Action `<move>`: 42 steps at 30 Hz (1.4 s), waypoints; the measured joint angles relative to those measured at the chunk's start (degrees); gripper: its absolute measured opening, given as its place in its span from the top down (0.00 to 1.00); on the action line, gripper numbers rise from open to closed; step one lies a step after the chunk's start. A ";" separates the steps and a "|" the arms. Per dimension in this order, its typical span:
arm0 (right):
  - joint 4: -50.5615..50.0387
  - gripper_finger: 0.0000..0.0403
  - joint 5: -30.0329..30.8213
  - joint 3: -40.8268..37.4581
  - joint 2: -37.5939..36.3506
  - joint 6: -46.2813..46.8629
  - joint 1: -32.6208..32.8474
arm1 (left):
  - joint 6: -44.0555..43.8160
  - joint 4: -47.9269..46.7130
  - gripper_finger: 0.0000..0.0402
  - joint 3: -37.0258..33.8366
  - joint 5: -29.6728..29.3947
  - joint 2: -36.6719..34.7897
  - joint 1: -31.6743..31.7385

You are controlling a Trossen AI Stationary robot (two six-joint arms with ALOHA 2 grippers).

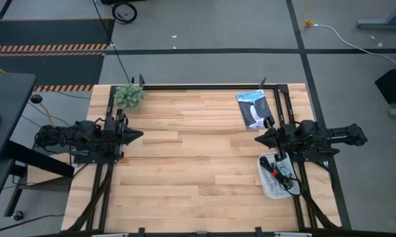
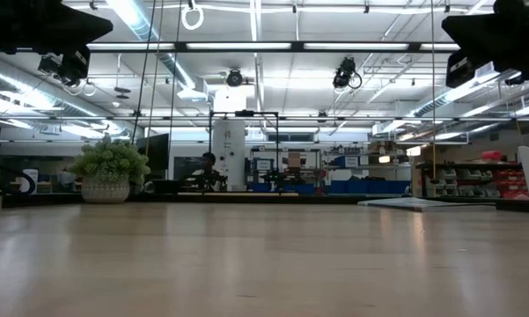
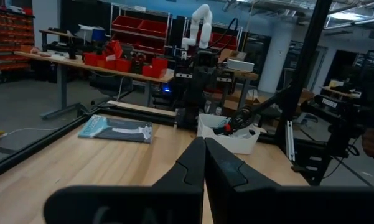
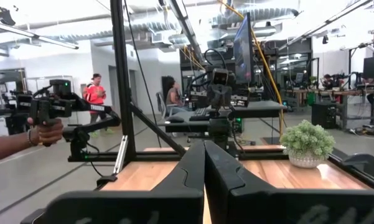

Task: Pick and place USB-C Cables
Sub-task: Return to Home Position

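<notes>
Your pale wooden plank counter (image 1: 198,164) fills the middle of the high view. The dark left arm (image 1: 79,137) lies over its left edge and the dark right arm (image 1: 316,135) over its right edge. Each points inward toward the other, and both wrist views show each arm's jaws pressed together to a point with nothing between them.

Just beside the right arm, along the right edge toward the near right corner, sits the white rounded rectangular tray (image 1: 270,191). The dark blue printed flat packet (image 1: 253,108) lies near the far right corner, apart from the tray. The small green potted plant (image 1: 129,96) stands at the far edge toward the left corner.

The USB-C cables (image 1: 281,176) lie inside the tray — you see a heap of thin black cords there, with a red spot (image 3: 227,129) among them in the left wrist view. How many cords lie in it you cannot tell.
</notes>
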 joint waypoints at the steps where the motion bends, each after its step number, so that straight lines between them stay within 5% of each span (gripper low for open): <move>1: 0.26 0.99 0.00 -0.01 0.00 0.00 0.00 | 0.31 0.00 0.98 0.00 0.00 0.00 0.00; 18: -3.47 0.98 3.77 -0.01 0.07 -6.72 0.00 | -0.65 0.53 0.98 -8.02 -3.01 -0.04 0.15; 26: -3.39 0.98 7.26 -0.01 0.07 -9.43 -0.01 | 5.64 10.99 0.98 -12.37 -3.22 1.72 0.00; 42: -4.48 0.97 8.83 -0.01 0.22 9.83 -0.02 | 9.34 10.50 0.97 -12.49 -3.57 7.72 0.11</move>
